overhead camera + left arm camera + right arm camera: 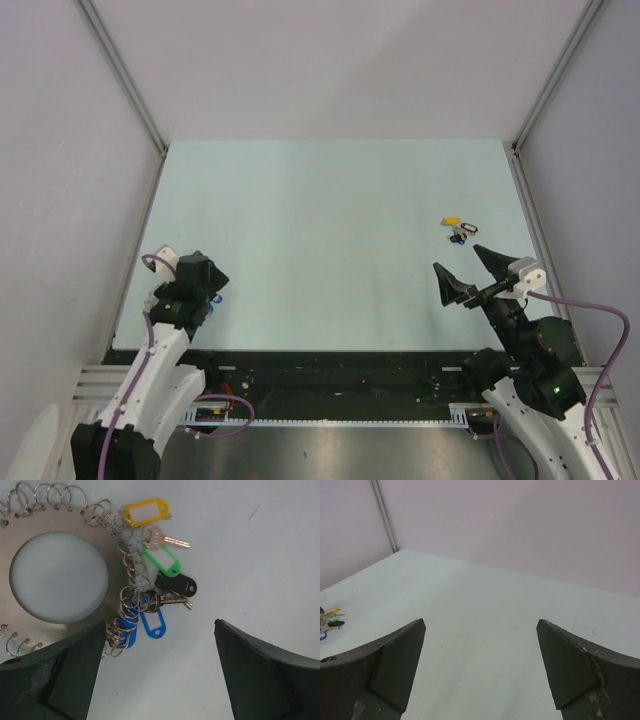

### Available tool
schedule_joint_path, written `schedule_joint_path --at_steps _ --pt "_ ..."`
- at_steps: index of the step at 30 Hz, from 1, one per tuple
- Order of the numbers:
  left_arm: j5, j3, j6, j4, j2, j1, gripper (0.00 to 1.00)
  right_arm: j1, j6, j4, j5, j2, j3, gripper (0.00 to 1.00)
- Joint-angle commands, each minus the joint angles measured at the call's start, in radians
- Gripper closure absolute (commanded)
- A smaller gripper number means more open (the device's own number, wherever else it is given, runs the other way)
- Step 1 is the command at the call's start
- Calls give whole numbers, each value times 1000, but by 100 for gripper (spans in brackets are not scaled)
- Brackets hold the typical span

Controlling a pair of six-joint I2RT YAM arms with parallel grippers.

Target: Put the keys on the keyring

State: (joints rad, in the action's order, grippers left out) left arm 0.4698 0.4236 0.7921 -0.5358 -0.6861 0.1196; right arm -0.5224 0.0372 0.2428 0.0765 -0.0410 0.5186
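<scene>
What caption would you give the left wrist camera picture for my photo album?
Open left gripper above the keyring, colour-tagged keys clustered at its ribbed edge.

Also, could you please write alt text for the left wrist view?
A large silver keyring lies on the pale table, with small keys on yellow, green, black and blue tags clustered among wire loops at its right edge. The left gripper stands open, its two dark fingers at the bottom of the frame.
</scene>
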Motion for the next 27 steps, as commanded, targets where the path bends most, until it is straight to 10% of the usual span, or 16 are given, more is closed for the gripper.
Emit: schedule_joint_path --at_steps 1,12,20,27 --pt "47 -12 94 95 -107 -46 8 -27 -7 1 39 9 37 0" --pt "10 14 87 174 -368 -117 13 -67 -5 3 74 9 32 0" --pt "-161 98 24 161 -555 -110 39 -73 -5 1 88 9 29 0" --pt "-298 142 59 209 -582 40 41 -71 -3 -5 91 9 24 0"
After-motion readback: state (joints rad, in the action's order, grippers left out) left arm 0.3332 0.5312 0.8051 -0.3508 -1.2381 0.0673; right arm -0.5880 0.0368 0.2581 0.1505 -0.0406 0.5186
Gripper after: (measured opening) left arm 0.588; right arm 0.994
